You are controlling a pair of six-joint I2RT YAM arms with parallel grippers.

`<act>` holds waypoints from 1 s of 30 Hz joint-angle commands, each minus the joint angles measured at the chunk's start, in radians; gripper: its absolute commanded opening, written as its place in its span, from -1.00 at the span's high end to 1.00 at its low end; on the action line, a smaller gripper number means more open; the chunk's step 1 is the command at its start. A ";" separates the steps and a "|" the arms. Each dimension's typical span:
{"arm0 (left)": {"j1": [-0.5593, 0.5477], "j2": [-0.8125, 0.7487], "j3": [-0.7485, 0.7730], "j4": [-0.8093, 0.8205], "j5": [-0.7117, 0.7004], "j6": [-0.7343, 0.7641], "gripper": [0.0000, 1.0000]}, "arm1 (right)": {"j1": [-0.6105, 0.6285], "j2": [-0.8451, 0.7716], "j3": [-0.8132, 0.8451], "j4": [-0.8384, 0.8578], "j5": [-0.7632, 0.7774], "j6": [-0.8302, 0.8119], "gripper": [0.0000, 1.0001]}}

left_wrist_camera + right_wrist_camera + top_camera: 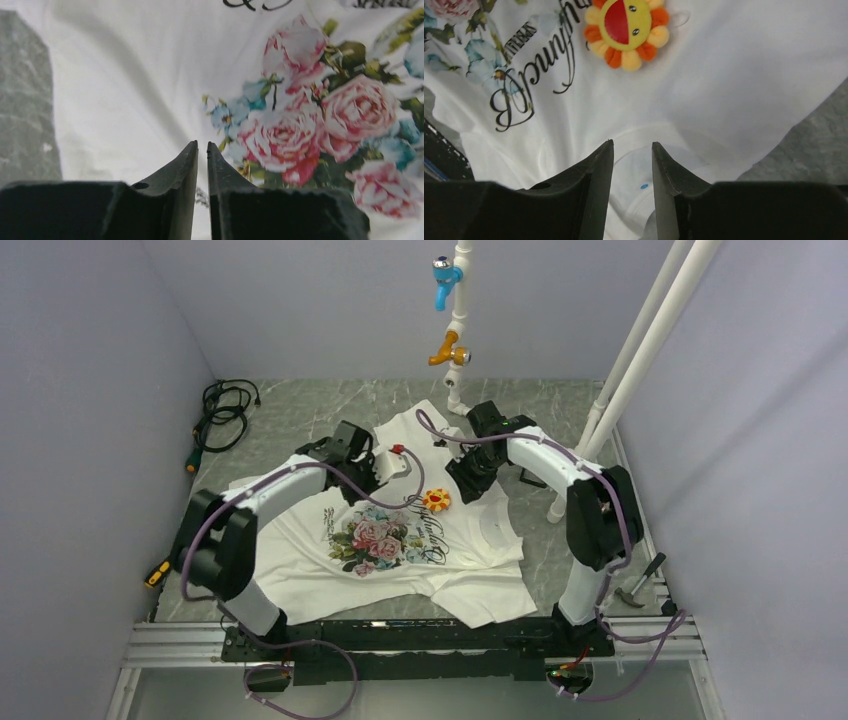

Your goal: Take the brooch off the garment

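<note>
Two arms work over a grey marbled table (300, 405) walled on three sides. Most of its middle is taken by the shirt (300, 565), spread face up and rumpled, with a fold at its near right part. The left arm (280, 485) reaches from the near left corner over the shirt's far left part. The right arm (560, 465) bends in from the near right corner over the shirt's far right part. A white pipe (462, 320) comes down at the far edge, bearing a blue tap (443, 280) above a yellow tap (450, 352). A black cable (222, 415) lies coiled in the far left corner. The print (375, 538) of pink roses, teal flowers and black script sits mid-shirt. A hammer (640, 580) lies at the right edge, and a yellow-and-black tool (157, 573) lies at the left edge. The left gripper (202, 145) hangs over plain white cloth just beside the roses, its jaws parted by only a thin slit with nothing between them. The right gripper (632, 145) hangs over the collar, its jaws open wider and empty. The brooch (437, 501), an orange-and-yellow flower with a red mouth and two dark eyes, lies on the shirt just beside the script, between the two grippers and touched by neither. Whether its pin goes through the cloth cannot be told.
</note>
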 commanded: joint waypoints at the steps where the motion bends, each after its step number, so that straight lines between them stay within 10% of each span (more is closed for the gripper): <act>1: -0.045 0.121 0.045 0.089 -0.054 -0.072 0.64 | -0.031 0.106 0.053 0.050 0.009 0.046 0.27; 30: -0.310 -0.195 -0.381 -0.066 0.078 -0.011 0.67 | 0.013 -0.194 -0.356 0.032 -0.063 -0.002 0.23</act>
